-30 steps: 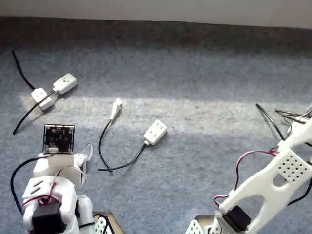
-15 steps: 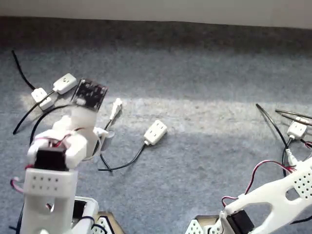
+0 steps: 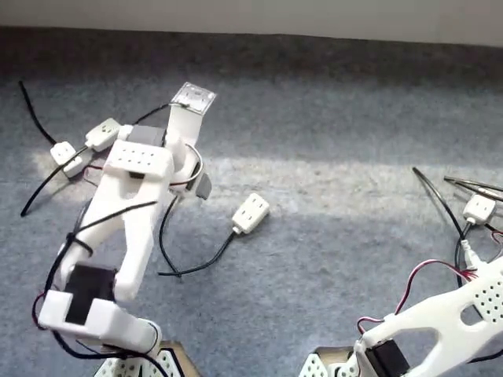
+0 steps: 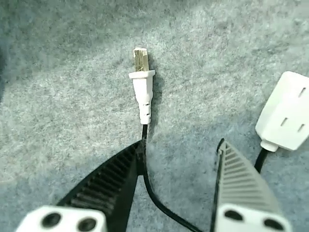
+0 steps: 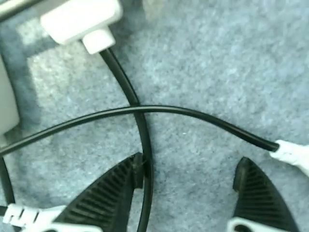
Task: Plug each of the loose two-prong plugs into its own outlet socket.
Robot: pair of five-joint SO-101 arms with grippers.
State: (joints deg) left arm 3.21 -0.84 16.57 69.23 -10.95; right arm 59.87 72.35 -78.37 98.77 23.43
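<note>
On the grey carpet, close to the side of the left arm, a white outlet block lies just beside a smaller white cord end. Whether anything sits in that block's slots cannot be told.

The left claw is open, its dark finger and grey finger spread wide with nothing gripped between them. A black cord runs close along the inner edge of the dark finger and leads out past the fingertips to the loose two-prong plug. The plug lies flat on the carpet just ahead of the claw, its prongs pointing away from it and in no socket. On the outer side of the grey finger lies the middle outlet socket, near that fingertip but apart from it. The slots that show on it are empty.

Farther right, the right outlet block lies near the carpet's edge, just beyond the right arm. The right claw is also open and holds nothing. It hangs over two crossing black cords. The straight cord comes from the white block ahead of the claw and passes close against one fingertip. The curved cord crosses it ahead of the open fingers and ends in a white plug body just beside the other fingertip. Its prongs are out of sight.
</note>
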